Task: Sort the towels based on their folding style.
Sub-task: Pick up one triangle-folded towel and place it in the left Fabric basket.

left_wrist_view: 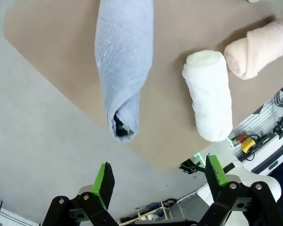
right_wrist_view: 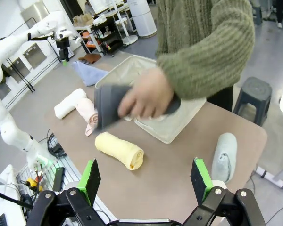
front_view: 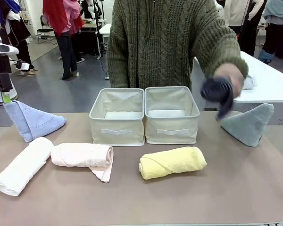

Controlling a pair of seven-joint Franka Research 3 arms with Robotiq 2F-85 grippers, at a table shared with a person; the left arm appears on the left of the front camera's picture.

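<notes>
both grippers free, fingers spread wide, nothing in either

left gripper (left_wrist_view: 158, 175) hangs just past the table (front_view: 226, 193) edge at my left, over the light blue cone (left_wrist_view: 125, 70). key relation: in the left wrist view the cone's long axis runs straight away from the fingers, open end toward me, so the jaws' closing line crosses its width. not centred though, it sits toward the finger on that picture's left, with the white roll (left_wrist_view: 208, 92) ahead of the other finger. my read: small sideways shift, then straight down, no wrist roll

pink roll (front_view: 82, 155) lies just beside the white one, loose corner flopped toward me. yellow roll (front_view: 172, 162) lies in front of the right one of the two bins (front_view: 117, 96), long axis roughly across the table. nothing visible inside either bin

right gripper (right_wrist_view: 145, 178) looks down on the yellow roll, which lies diagonal to its jaws, so that pick would want a wrist turn. grey-teal cone (right_wrist_view: 225, 155) sits near the finger on that picture's right

person's hand (front_view: 228, 75) holds the dark grey towel (front_view: 218, 92) in the air between the right bin and the grey-teal cone, blurred. right arm is nearer that side but the hand is in the way, so i'd lead with the left arm on the blue cone
</notes>
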